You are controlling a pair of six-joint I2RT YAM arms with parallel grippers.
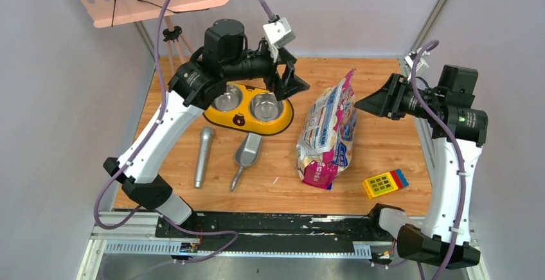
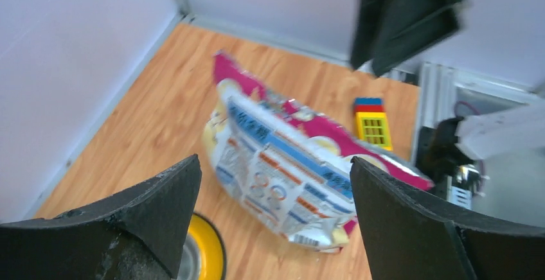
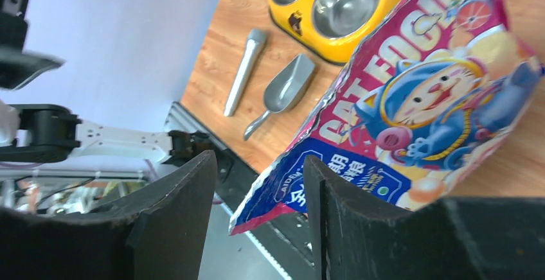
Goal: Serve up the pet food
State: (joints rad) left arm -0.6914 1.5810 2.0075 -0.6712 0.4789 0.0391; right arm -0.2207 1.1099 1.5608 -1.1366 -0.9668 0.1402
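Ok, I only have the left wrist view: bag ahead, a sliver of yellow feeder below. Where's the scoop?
Observer: The grey scoop lies flat just on the near side of the yellow feeder, with its handle pointing toward the near edge.
Operator: Anything in the bowls yet?
Observer: No. Both steel bowls look empty from the top view.
Operator: Is the right gripper on the bag?
Observer: No. The right gripper is open at the bag, level with its upper part. Its wrist view shows the bag's jagged edge near the fingers, not clamped.
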